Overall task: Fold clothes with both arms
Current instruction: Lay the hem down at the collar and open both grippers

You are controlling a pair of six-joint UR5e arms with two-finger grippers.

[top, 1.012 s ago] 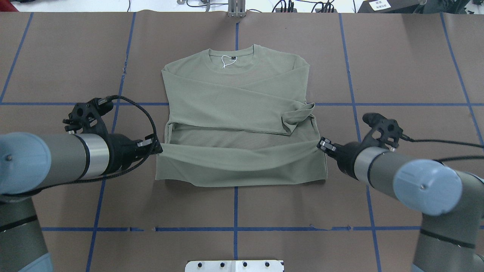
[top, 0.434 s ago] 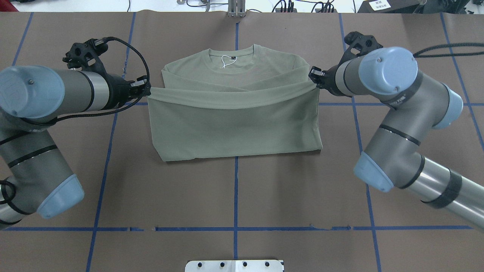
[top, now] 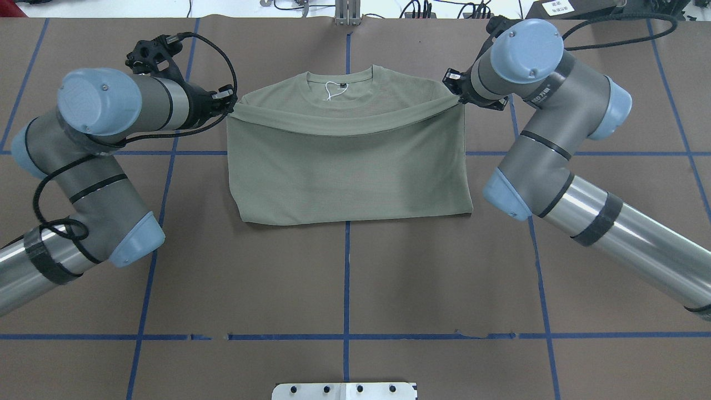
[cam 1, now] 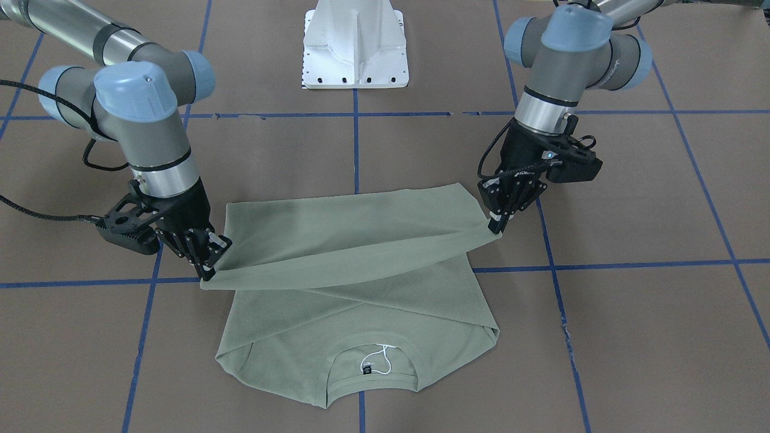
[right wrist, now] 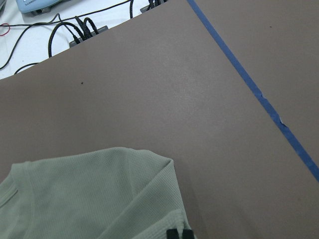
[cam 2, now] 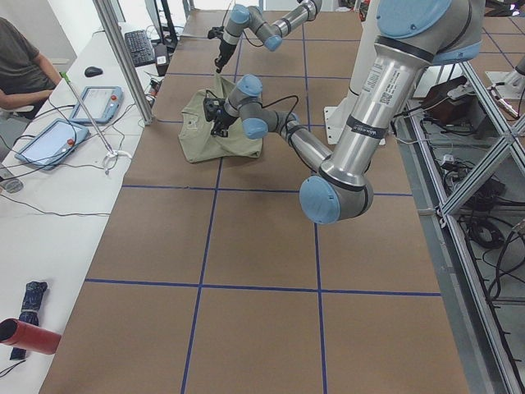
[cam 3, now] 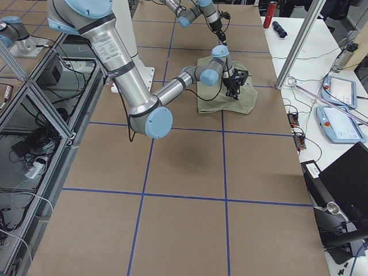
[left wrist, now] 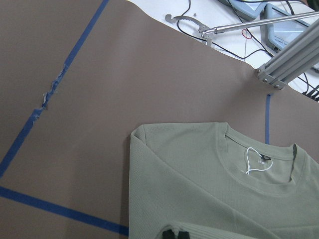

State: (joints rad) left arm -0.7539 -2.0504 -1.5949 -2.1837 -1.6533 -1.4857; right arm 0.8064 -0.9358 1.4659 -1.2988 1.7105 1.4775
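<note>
While the left gripper and right gripper pinch its hem corners, the shirt sags between them, half-folded.

We see a brown table gridded with blue tape; on it lies a half-folded green shirt, and a white base stands apart.

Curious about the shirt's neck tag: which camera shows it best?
Left wrist view: the neck tag looks largest. Overhead and front-facing views show it small; side views, too tiny; right wrist view misses it.
</note>
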